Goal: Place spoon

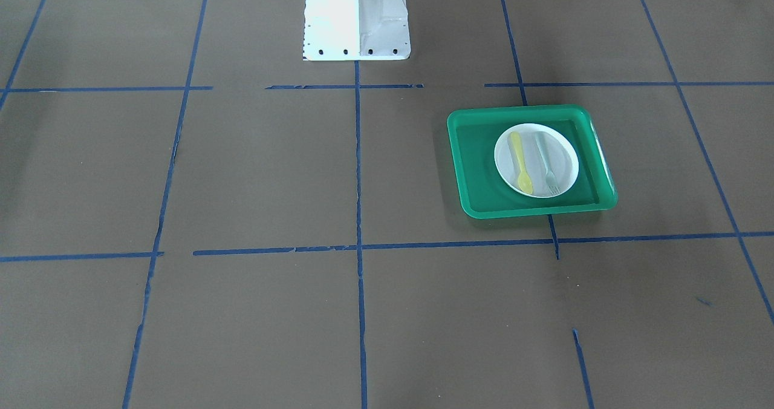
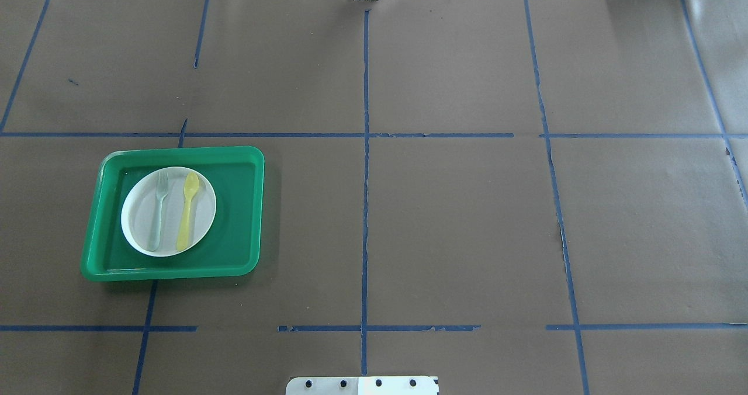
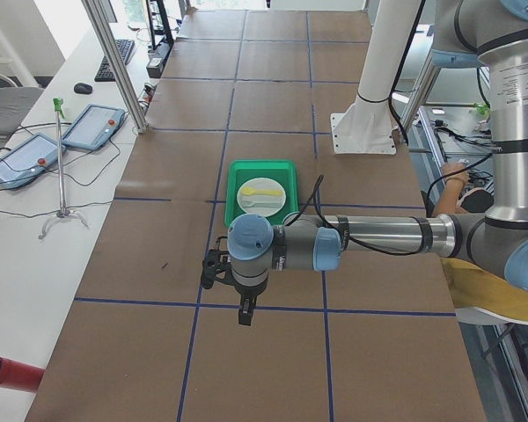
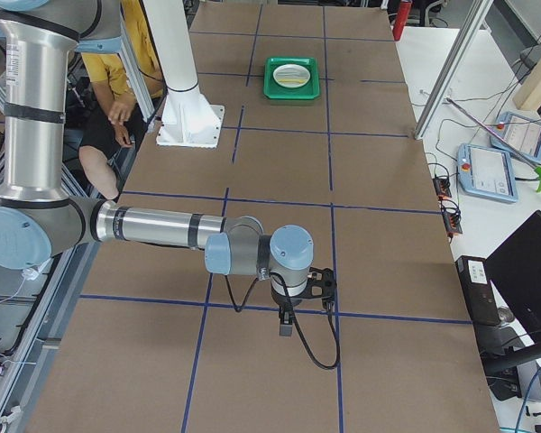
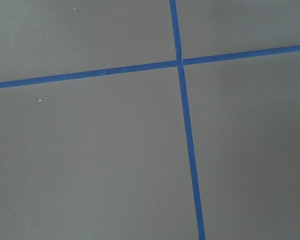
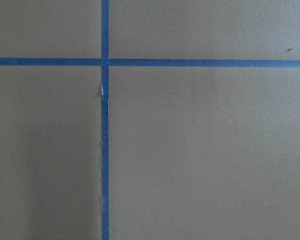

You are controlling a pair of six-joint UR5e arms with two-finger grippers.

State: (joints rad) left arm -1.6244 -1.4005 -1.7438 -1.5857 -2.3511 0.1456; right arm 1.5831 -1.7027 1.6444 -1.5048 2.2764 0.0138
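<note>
The yellow spoon [image 1: 521,162] lies on a white plate [image 1: 559,146] beside a pale grey-green fork [image 1: 546,164], inside a green tray [image 1: 474,155]. In the overhead view the spoon [image 2: 188,210] lies right of the fork [image 2: 158,210], with its bowl toward the table's far side. My left gripper [image 3: 245,312] shows only in the exterior left view, over bare table well short of the tray [image 3: 232,189]. My right gripper [image 4: 286,323] shows only in the exterior right view, far from the tray [image 4: 292,93]. I cannot tell whether either is open or shut.
Brown paper with a blue tape grid [image 2: 365,208] covers the table. The white robot base [image 1: 357,22] stands at the table's robot side. Both wrist views show only paper and tape crossings [image 5: 180,62]. Tablets [image 3: 92,125] and a slanted pole [image 3: 114,61] are at the far edge.
</note>
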